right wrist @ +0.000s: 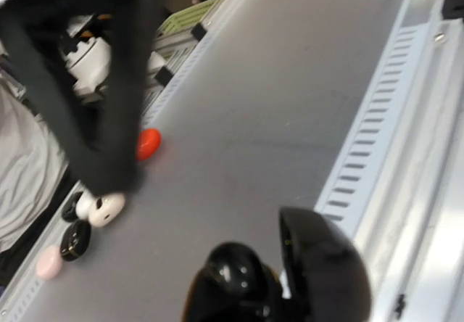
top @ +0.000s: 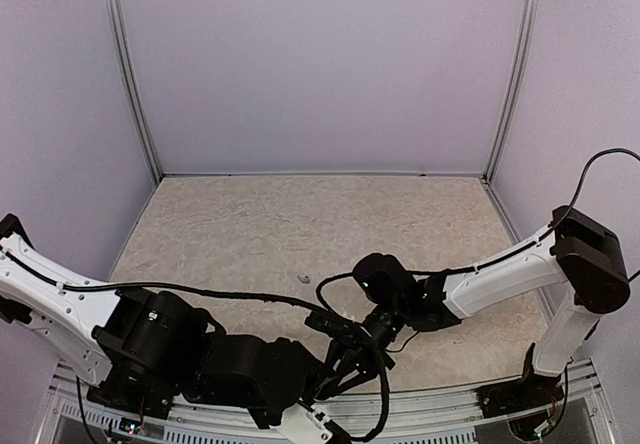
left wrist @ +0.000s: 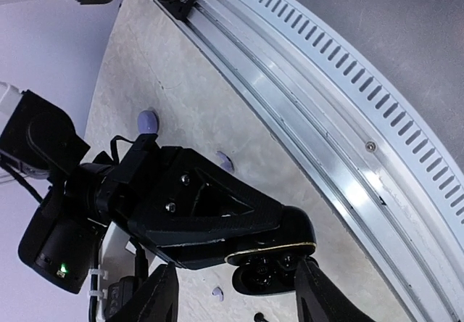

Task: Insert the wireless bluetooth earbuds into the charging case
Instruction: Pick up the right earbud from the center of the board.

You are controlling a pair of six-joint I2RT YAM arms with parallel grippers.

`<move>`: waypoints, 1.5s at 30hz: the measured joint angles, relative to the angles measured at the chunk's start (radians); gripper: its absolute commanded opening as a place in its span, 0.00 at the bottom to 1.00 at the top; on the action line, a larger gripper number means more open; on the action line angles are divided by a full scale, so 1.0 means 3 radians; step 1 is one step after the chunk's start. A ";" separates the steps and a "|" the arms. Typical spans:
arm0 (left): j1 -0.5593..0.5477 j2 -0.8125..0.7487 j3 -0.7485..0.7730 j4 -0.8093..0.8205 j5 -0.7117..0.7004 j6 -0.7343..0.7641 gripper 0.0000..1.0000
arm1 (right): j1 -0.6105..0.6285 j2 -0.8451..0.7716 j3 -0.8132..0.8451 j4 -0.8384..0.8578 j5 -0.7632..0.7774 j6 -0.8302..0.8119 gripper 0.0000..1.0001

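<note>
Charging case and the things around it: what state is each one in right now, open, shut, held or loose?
charging case: lid open, held by the right gripper.
right gripper: shut on the charging case.
left gripper: open, one finger on each side of the case.
lavender earbud: loose on the table, outside the case.

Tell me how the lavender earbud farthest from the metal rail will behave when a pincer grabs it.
The lavender earbud looks rounded and smooth, so it will probably roll or skid if nudged. It is tiny beside the left pincer, so it is likely very light and could squirt out of an off-centre pinch.
</note>
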 measured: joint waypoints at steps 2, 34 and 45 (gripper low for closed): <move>-0.0006 -0.0086 -0.0003 0.0074 -0.0008 -0.0055 0.63 | -0.0053 -0.0041 -0.0024 0.0051 0.0013 0.0032 0.00; 0.2500 -0.1506 -0.1383 0.2380 0.0210 -0.3882 0.96 | -0.1008 -0.1672 -0.0704 0.0818 0.0966 0.0224 0.00; 0.3124 -0.0800 -0.1057 0.1256 0.0613 -0.4011 0.80 | -0.1241 -0.1793 -0.0828 0.0823 0.1094 0.0220 0.00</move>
